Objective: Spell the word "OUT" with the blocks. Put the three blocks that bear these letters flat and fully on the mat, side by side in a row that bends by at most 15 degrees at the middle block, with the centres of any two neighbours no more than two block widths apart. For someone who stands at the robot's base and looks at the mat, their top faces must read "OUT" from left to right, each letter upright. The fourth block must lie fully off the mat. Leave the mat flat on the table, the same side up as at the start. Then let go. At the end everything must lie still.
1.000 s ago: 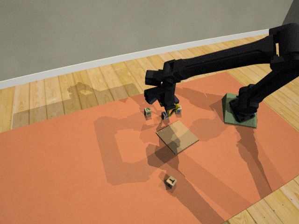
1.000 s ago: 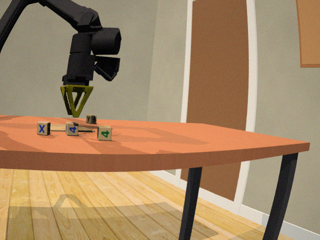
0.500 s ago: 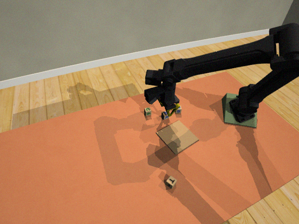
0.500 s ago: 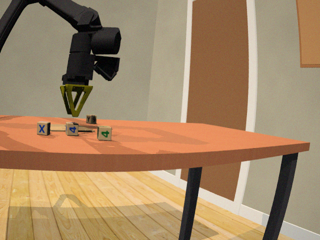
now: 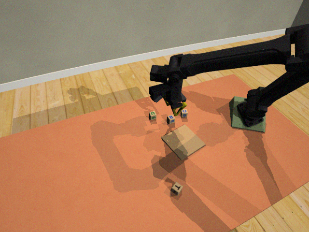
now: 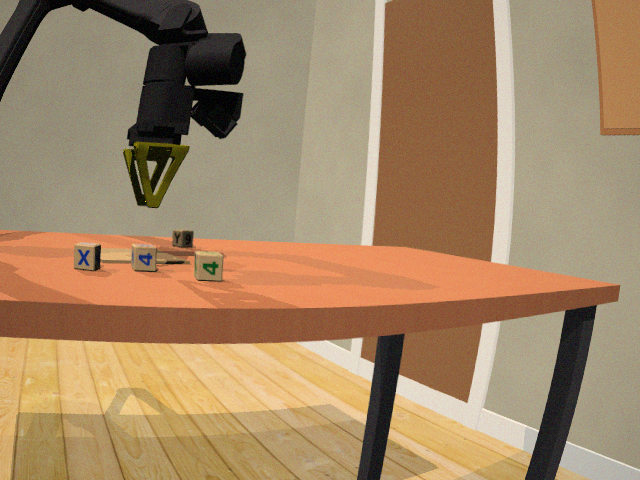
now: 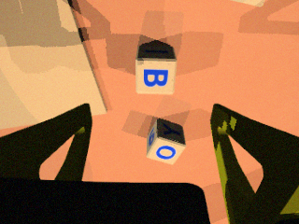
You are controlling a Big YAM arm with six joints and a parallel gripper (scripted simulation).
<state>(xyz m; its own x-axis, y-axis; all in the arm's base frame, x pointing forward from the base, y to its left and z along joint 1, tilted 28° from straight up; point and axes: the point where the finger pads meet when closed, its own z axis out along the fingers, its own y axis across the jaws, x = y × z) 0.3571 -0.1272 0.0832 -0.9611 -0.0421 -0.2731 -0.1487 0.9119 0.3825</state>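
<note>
Jaws: my gripper [image 5: 176, 114] [image 6: 146, 205] [image 7: 151, 112] is standing well spread with nothing pinched, hovering above the table on the wall side of the mat; I judge I am leaving room to straddle a block.
O block: a pale cube with a blue O on top [image 5: 184, 113] [image 6: 86, 257] [image 7: 165, 152] is resting off the mat, on its wall side, showing between my fingers in the wrist view; it is probably my next pick.
B block: a pale cube with a blue B on top [image 5: 171, 119] [image 6: 144, 258] [image 7: 155, 81] is lying just beside the O block, off the mat; being the spare letter, it is needing no place in the word.
Mat: the thin, square, beige mat [image 5: 193, 137] [image 6: 116, 256] [image 7: 42, 89] is lying flat, bearing no block, so the whole word is waiting to be built.
U block: a pale cube with green lettering [image 5: 152, 115] [image 6: 208, 267] is sitting off the mat, beyond the B block from my base; it is wanting the middle place.
T block: a pale cube with a black T on top [image 5: 176, 188] [image 6: 182, 238] is resting well apart from the mat, on the side away from the wall; it is belonging at the row's right end.

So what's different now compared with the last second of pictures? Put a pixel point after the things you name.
The gripper [image 5: 175, 113] [image 6: 146, 205] [image 7: 151, 112] has risen, its fingers now higher above the table. Nothing was taken hold of or let go; it is open. The O block [image 5: 184, 113] [image 6: 85, 257] [image 7: 165, 151], B block [image 5: 171, 119] [image 6: 144, 258] [image 7: 156, 79], green-lettered block [image 5: 152, 115] [image 6: 208, 267], T block [image 5: 176, 188] [image 6: 183, 238] and mat [image 5: 195, 137] [image 6: 116, 255] [image 7: 37, 89] stayed put.
</note>
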